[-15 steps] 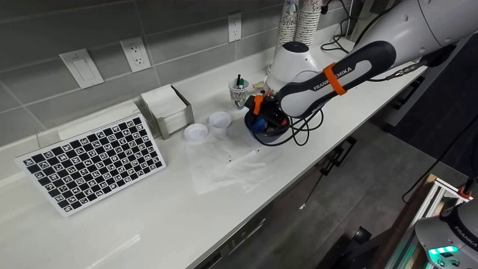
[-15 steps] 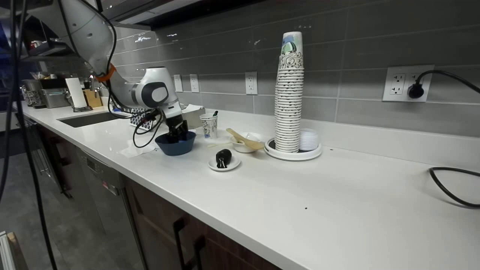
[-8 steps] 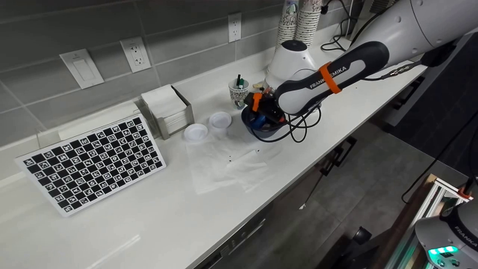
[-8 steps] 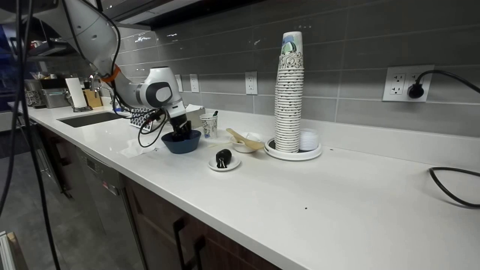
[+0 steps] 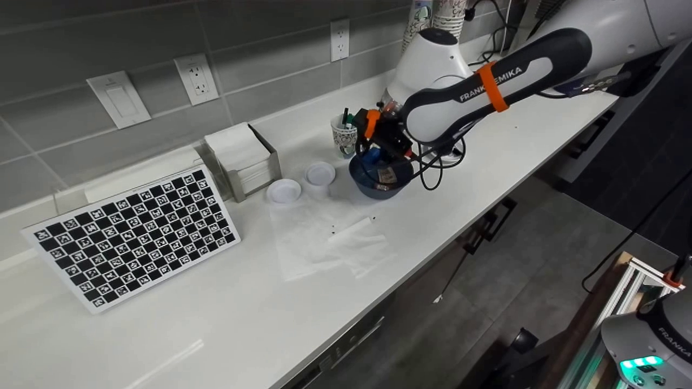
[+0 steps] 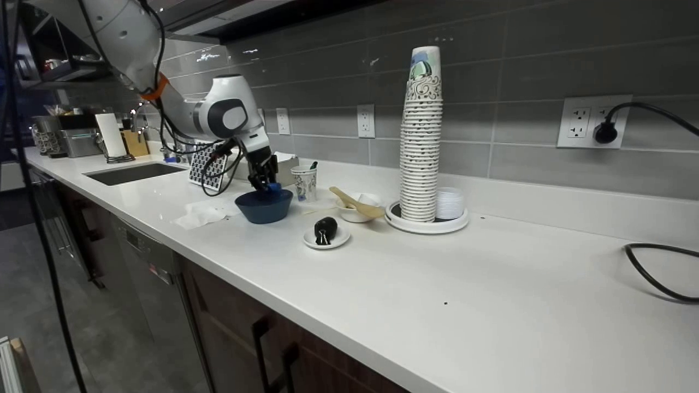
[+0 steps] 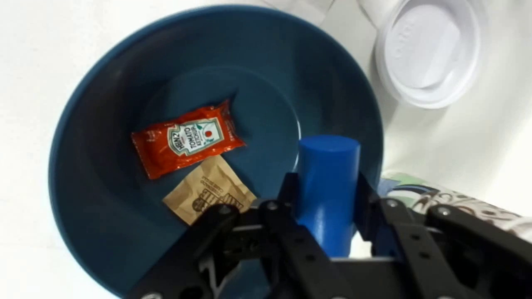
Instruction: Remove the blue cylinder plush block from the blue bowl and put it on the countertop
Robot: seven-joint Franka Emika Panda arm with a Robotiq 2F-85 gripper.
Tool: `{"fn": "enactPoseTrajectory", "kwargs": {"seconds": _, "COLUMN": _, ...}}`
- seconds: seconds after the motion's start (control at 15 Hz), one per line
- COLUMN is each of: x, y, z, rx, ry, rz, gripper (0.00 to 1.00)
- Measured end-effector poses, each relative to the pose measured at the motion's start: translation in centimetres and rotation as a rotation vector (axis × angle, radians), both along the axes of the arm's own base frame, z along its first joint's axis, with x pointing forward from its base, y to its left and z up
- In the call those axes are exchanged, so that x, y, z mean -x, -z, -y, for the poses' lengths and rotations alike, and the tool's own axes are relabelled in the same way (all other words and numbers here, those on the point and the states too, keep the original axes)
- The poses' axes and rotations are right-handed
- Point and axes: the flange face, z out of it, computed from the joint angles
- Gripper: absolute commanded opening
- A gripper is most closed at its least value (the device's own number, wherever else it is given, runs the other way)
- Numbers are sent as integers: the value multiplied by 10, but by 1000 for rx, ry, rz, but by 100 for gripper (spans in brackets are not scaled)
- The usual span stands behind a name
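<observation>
Over the blue bowl [image 7: 232, 37], gripper [image 7: 326, 189] pinches the blue cylinder [image 7: 329, 178] from both sides, grip clear in the wrist view. Both exterior views leave only a scrap of blue beneath the black gripper. In an exterior view that blue scrap [image 6: 274, 186] sits about at rim height; whether the lower end clears the rim, hard to say. Bowl upright on the counter [image 6: 491, 305], right below the gripper.

Inside it, under the gripper: red ketchup packet [image 7: 187, 141] and brown sugar packet [image 7: 210, 189], touching at the edge. Print legible from the wrist only; in an exterior view both packets [image 5: 387, 174] show as small patches.

Just beside the gripper: patterned cup [image 5: 343, 139] with markers [image 5: 345, 115] in it. Wrist view gets part of the cup's side; markers show only in the exterior views. Near the gripper, past the bowl's rim, two white lids [image 5: 284, 192] in an exterior view; wrist view frames one.

Farther from the gripper, in an exterior view only: small white plate [image 6: 341, 240] with a dark object [image 6: 326, 228] on it, plus wooden spatula [image 6: 357, 203] across a pale dish [image 6: 349, 216]. Well apart, in both exterior views: checkered board [image 5: 138, 237], tilted, and stacked paper cups [image 6: 421, 153].
</observation>
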Motion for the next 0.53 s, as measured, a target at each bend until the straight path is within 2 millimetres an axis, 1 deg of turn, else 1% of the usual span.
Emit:
{"fn": "enactPoseTrajectory", "kwargs": {"seconds": 0.13, "x": 1, "y": -26, "z": 9, "rx": -17, "ry": 5, "rz": 35, "gripper": 9}}
{"fn": "enactPoseTrajectory", "kwargs": {"seconds": 0.2, "x": 2, "y": -40, "z": 18, "rx": -21, "ry": 21, "rz": 59, "gripper": 9}}
{"fn": "enactPoseTrajectory", "kwargs": {"seconds": 0.27, "x": 4, "y": -55, "z": 30, "rx": -27, "ry": 48, "rz": 88, "gripper": 9}}
{"fn": "enactPoseTrajectory", "kwargs": {"seconds": 0.4, "x": 8, "y": -78, "z": 62, "rx": -34, "ry": 112, "rz": 135, "gripper": 9}}
{"fn": "enactPoseTrajectory", "kwargs": {"seconds": 0.53, "x": 14, "y": -92, "z": 99, "rx": -21, "ry": 170, "rz": 152, "gripper": 9}}
